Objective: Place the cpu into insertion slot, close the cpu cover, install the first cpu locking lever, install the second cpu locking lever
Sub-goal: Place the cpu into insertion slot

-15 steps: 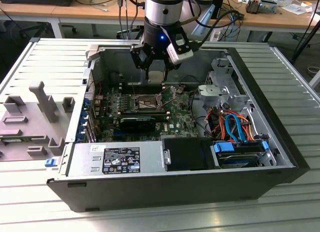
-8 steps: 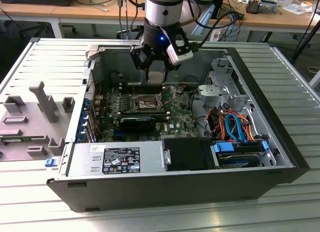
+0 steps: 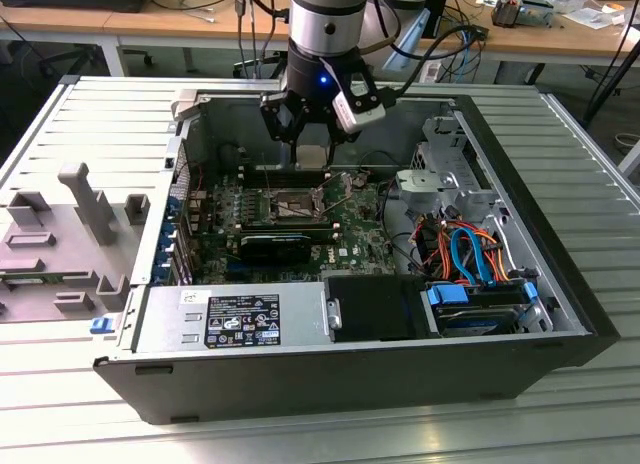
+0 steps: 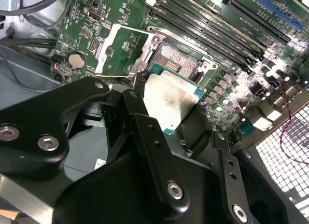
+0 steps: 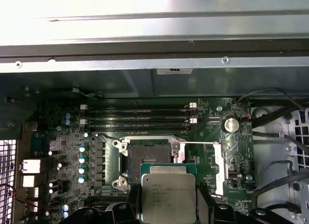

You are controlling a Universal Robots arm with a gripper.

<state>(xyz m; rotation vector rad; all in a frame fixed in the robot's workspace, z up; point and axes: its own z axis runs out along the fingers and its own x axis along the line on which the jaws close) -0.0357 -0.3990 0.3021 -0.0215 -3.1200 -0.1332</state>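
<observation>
Between my tool's fingers (image 5: 133, 204) sits the cpu (image 5: 168, 197), metal top in plain sight. The tool (image 5: 168, 205) is clamped on it, one dark finger pressing each of two opposite edges. The exterior view gives the same story: my tool (image 3: 312, 149) hangs inside the open case (image 3: 300, 379), gripping the pale square of the cpu (image 3: 312, 158) above the board (image 3: 350, 234), with clear air between chip and board.

Right under the tool lies the slot (image 5: 149, 159), a dark-rimmed square with its middle showing. In the second wrist view the cpu (image 4: 171, 101) is tilted in my tool (image 4: 166, 109), and its far edge sits well above the near rim of the slot (image 4: 178, 64). They do not touch. Seen from outside, the slot (image 3: 292, 206) is straight below the tool.

The cover (image 5: 218, 171) is swung open and stands off to one side of the slot, clear of it. The second wrist view has that silvery frame (image 4: 104, 46) raised at an angle over the board, with green showing through its cut-out.

Beyond the slot, further from my tool, run the long memory slots (image 5: 140, 115). A round coin battery (image 5: 231, 124) sits past the open cover.

The case rests on a slatted metal tabletop (image 3: 560, 424).
</observation>
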